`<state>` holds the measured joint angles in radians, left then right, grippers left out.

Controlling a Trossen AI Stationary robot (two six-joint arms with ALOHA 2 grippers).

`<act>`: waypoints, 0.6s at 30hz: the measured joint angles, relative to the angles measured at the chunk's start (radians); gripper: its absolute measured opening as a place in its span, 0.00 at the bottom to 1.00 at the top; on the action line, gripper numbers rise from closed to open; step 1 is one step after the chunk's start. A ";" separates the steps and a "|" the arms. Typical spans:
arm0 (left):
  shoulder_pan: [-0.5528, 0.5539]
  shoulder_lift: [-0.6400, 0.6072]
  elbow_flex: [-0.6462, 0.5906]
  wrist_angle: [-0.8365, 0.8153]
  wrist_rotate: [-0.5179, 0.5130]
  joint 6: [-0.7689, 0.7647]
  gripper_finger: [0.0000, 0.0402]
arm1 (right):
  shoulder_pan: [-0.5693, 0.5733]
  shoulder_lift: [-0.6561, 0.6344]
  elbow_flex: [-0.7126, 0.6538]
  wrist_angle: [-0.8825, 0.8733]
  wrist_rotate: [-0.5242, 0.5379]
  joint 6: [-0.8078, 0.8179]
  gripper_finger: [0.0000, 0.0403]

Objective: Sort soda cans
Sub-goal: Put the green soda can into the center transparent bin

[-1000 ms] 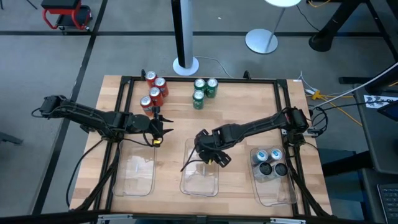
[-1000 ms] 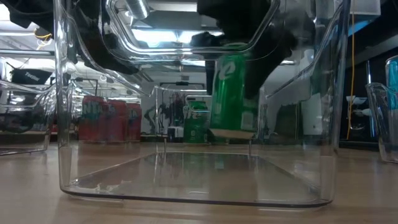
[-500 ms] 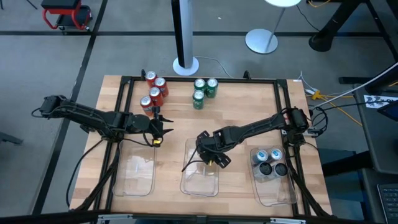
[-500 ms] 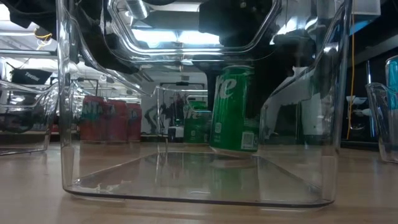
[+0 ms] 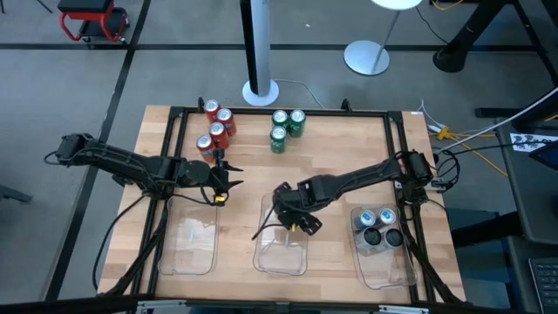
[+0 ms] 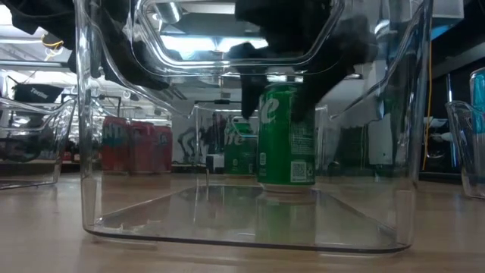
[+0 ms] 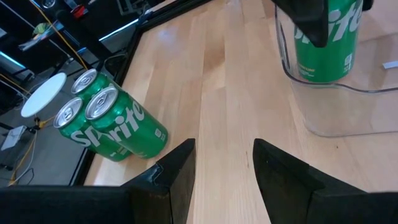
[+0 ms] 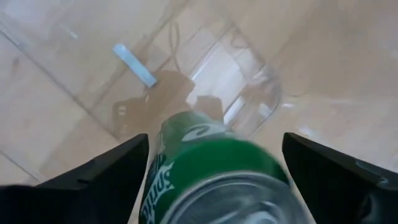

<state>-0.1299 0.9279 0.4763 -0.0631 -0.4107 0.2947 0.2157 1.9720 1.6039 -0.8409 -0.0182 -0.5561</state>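
In the low view, a green can is seen standing upright on the floor of the middle clear tray, at the tray's far end. The right gripper is placed directly above it. In the right wrist view the two dark fingers are spread wide to either side of the can, with a gap visible on both sides, so the can is not clamped; whether a finger brushes it cannot be told.

To the left in the high view, the left gripper is held over bare wood between the left tray and the red cans. Its fingers are parted part-way and nothing is held between them.

In the right tray, four silver-blue or dark cans are grouped at the far end.

Farther back on the table, four red cans are clustered at the far left, and three green cans are set close together near the far edge's middle, well apart from the trays.
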 joint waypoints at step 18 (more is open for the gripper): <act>0.000 0.000 0.000 -0.002 0.000 -0.003 0.38 | -0.035 0.000 0.283 -0.169 0.257 -0.244 0.92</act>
<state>-0.1303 0.9283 0.4763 -0.0647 -0.4109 0.2913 0.1809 1.9720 1.8868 -1.0096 0.2388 -0.7999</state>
